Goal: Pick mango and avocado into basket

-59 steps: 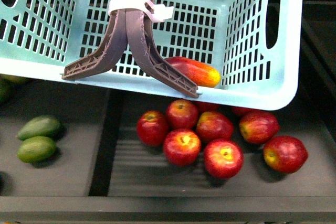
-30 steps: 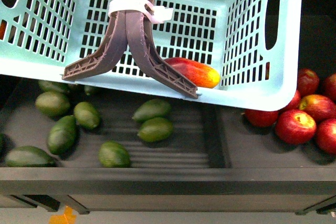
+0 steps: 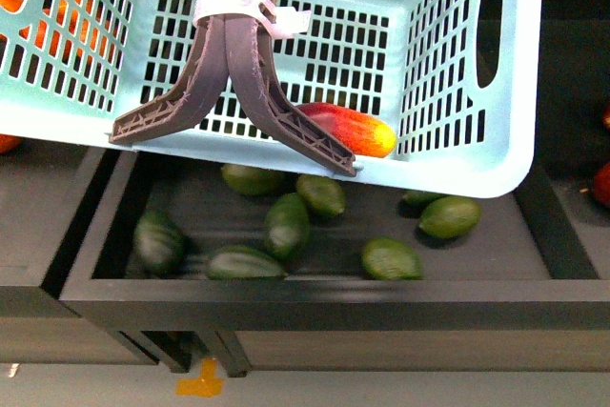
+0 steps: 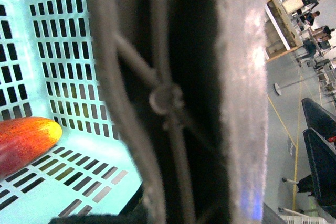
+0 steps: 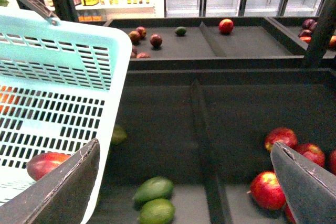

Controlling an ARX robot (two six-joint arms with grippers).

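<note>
The pale turquoise basket (image 3: 448, 64) hangs in the air and fills the top of the front view. Its two grey-brown handles (image 3: 233, 64) are bound by a white zip tie. The red-and-yellow mango (image 3: 348, 129) lies inside on the basket floor, also seen as the mango (image 4: 23, 135). My left gripper is shut on the basket; the handle (image 4: 241, 103) fills the middle of its view. Two mid-green avocados (image 3: 450, 216) (image 3: 391, 258) lie in the bin below. My right gripper (image 5: 185, 148) is open above these avocados (image 5: 153, 189), beside the basket wall (image 5: 63, 66).
Several darker avocados (image 3: 286, 224) lie in the same black bin (image 3: 315, 293). A divider (image 5: 202, 145) separates it from red apples (image 5: 268, 190). Orange fruit (image 3: 57, 26) shows through the basket's left wall. A rear shelf (image 5: 241, 40) holds scattered fruit.
The front view has swept left along the stand. The apples slid out to the right and the avocado bin now sits under the basket. Basket and mango keep their place in view.
</note>
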